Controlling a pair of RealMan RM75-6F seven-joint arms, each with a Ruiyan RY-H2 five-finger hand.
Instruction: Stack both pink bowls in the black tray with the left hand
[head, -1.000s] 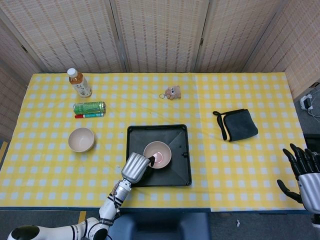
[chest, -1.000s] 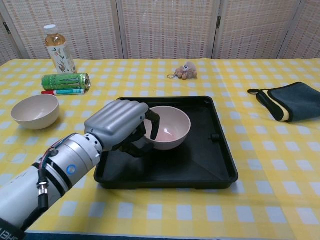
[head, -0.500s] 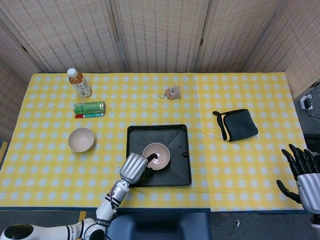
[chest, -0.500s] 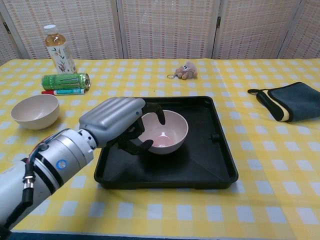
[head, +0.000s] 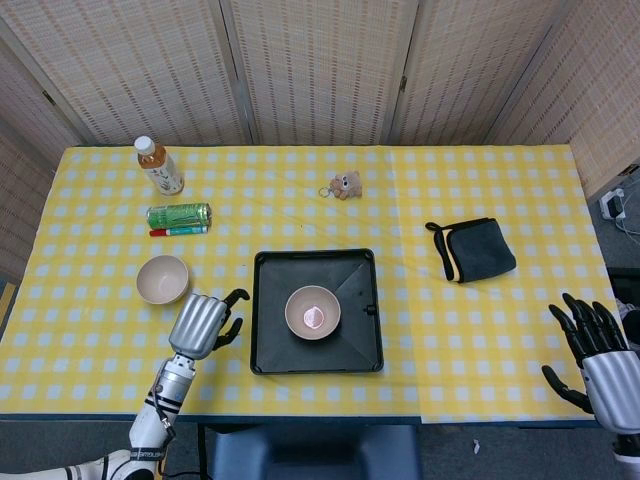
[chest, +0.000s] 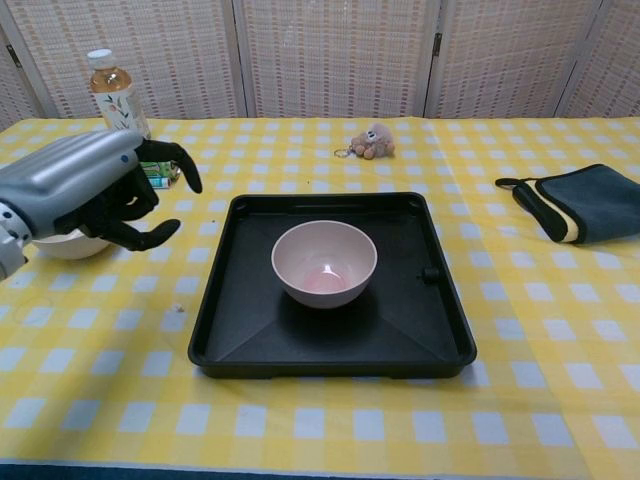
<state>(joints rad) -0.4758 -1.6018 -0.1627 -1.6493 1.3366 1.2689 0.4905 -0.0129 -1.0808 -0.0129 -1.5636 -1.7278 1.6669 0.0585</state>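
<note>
One pink bowl stands upright in the middle of the black tray. The other pink bowl sits on the tablecloth to the tray's left, mostly covered by my left hand in the chest view. My left hand hovers between that bowl and the tray, fingers apart, holding nothing. My right hand is open at the table's right front corner, seen only in the head view.
A green can, a red pen and a tea bottle lie behind the left bowl. A small plush keychain sits behind the tray. A folded dark cloth lies to the right.
My left hand has let go of the bowl in the tray and moved left, out of the tray toward the other bowl. The right hand barely shifted.
</note>
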